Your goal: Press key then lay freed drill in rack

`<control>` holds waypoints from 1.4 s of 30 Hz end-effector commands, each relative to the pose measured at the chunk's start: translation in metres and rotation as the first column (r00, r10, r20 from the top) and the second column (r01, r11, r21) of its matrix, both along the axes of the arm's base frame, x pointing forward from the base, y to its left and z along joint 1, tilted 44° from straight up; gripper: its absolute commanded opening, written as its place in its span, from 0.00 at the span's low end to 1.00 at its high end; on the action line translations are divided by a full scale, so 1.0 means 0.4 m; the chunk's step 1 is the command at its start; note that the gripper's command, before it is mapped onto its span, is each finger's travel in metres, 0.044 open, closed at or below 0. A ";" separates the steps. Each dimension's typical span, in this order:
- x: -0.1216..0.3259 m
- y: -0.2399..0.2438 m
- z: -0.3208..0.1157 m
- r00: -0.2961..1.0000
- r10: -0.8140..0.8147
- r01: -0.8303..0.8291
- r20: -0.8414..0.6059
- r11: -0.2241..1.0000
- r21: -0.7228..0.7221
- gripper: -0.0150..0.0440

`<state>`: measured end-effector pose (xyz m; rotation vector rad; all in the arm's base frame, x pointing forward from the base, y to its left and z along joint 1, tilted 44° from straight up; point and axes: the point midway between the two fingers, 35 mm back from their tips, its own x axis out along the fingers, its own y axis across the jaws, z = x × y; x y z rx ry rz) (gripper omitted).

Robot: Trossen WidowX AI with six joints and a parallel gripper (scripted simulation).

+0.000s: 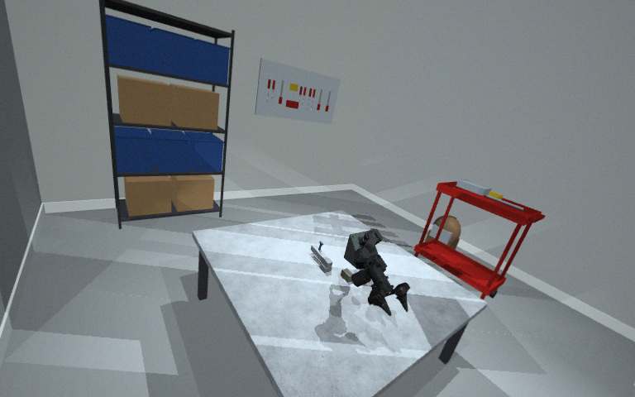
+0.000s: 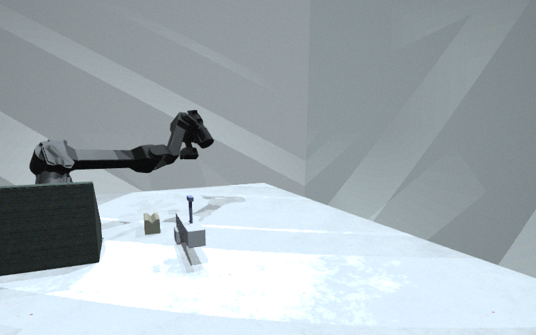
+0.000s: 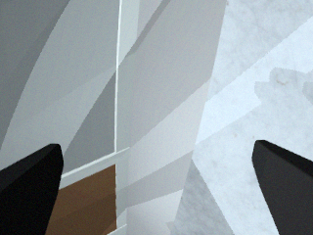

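Observation:
A grey fixture (image 1: 322, 260) (image 2: 195, 237) stands on the table, a block with thin plates. A slim upright piece with a blue head (image 1: 320, 243) (image 2: 190, 198), which looks like the key, stands up from it. I cannot make out the drill apart from the fixture. A small tan block with a V-notch (image 1: 346, 275) (image 2: 151, 226), apparently the rack, stands beside the fixture on the arm's side, with nothing in the notch. My gripper (image 1: 398, 311) (image 3: 158, 153) is open and empty, above the table and well away from fixture and rack. The wrist view shows neither.
A dark box-like block (image 1: 354, 249) (image 2: 47, 229) stands near the arm's base. The table (image 1: 262, 299) has an edge that shows in the wrist view. A red cart (image 1: 491, 203) and a shelf unit (image 1: 170, 126) stand beyond the table.

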<state>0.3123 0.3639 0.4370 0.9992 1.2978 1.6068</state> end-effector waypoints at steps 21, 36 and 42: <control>-0.207 -0.028 0.245 0.995 -0.036 0.015 0.094 0.976 0.218 0.25; -0.603 -0.227 0.536 0.972 0.034 -0.166 0.234 0.802 0.574 0.25; -0.733 -0.359 0.600 0.964 0.062 -0.227 0.260 0.705 0.672 0.25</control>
